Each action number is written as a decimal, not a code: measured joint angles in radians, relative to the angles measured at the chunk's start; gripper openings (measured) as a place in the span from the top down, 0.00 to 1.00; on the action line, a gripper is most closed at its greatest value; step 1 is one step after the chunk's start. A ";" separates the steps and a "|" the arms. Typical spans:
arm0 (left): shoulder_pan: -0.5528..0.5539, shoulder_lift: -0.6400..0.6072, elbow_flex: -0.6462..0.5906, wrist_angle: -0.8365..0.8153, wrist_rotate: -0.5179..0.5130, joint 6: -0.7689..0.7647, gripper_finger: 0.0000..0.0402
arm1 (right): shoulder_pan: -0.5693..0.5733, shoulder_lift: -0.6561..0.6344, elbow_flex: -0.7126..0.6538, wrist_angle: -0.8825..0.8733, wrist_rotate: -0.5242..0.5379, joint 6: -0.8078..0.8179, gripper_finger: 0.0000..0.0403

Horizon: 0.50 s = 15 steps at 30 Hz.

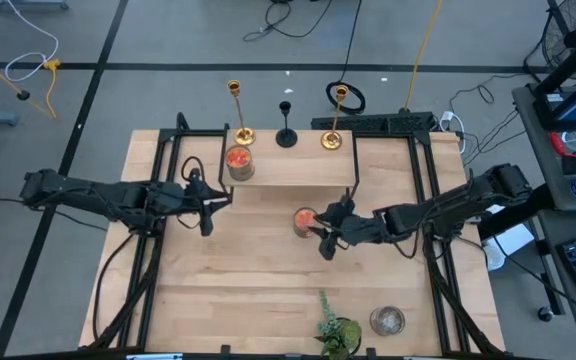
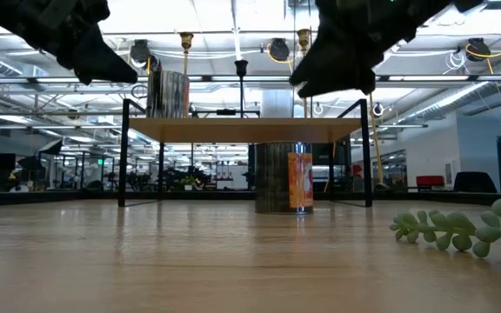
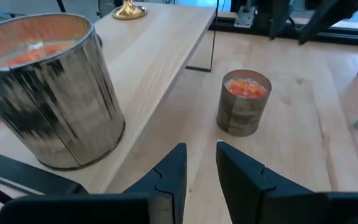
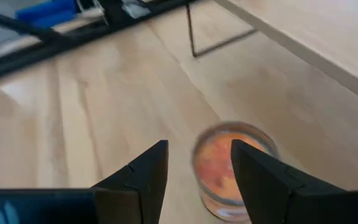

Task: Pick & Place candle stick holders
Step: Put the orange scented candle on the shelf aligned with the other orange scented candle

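Three candlestick holders stand by their round bases along the far edge of a raised wooden shelf (image 1: 288,170): a gold one (image 1: 238,112) on the left, a shorter black one (image 1: 286,126) in the middle and a gold one (image 1: 335,122) on the right. They also show in the low view: gold (image 2: 185,42), black (image 2: 241,66), gold (image 2: 303,38). My left gripper (image 1: 206,212) hovers near the shelf's left front corner, open by a narrow gap (image 3: 200,163) and empty. My right gripper (image 1: 326,240) is open (image 4: 197,158) and empty, in the air above an orange jar candle (image 4: 232,165).
A large orange jar candle (image 1: 239,162) stands on the shelf's left part. A smaller one (image 1: 305,220) stands on the table in front of the shelf. A green plant (image 1: 336,330) and a grey-filled glass jar (image 1: 387,321) sit at the near right edge.
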 joint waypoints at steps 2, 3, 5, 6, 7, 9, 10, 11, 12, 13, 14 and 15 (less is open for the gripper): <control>-0.001 0.000 0.000 -0.001 0.000 0.001 0.77 | -0.011 0.000 0.000 -0.023 -0.050 -0.040 0.58; -0.001 0.000 0.000 -0.003 0.000 0.001 0.77 | -0.013 0.001 0.000 -0.022 -0.077 -0.095 0.58; -0.001 0.000 0.000 -0.003 0.000 0.006 0.77 | -0.011 0.001 0.000 0.001 -0.124 -0.222 0.58; -0.001 0.000 0.000 -0.002 0.000 0.011 0.77 | -0.010 0.003 0.000 0.014 -0.129 -0.273 0.58; -0.001 0.000 0.000 -0.003 0.000 0.012 0.77 | -0.011 0.012 0.000 0.027 -0.130 -0.317 0.58; -0.001 0.000 0.000 -0.001 0.000 0.011 0.77 | -0.021 0.039 0.002 0.042 -0.130 -0.384 0.58; -0.001 0.000 0.000 0.000 0.000 0.011 0.77 | -0.026 0.050 0.001 0.036 -0.128 -0.397 0.58; -0.001 0.000 0.000 0.001 0.000 0.011 0.77 | -0.034 0.064 0.000 0.031 -0.128 -0.399 0.58; -0.001 0.000 0.000 0.003 0.000 0.011 0.77 | -0.043 0.079 0.000 0.039 -0.132 -0.397 0.58; -0.001 0.000 0.000 0.005 0.000 0.011 0.77 | -0.053 0.094 0.000 0.048 -0.153 -0.392 0.58; -0.001 0.000 0.000 0.010 0.000 0.011 0.77 | -0.061 0.104 0.001 0.047 -0.184 -0.388 0.58; -0.001 0.000 0.000 0.014 0.000 0.011 0.77 | -0.069 0.111 0.000 0.039 -0.219 -0.388 0.58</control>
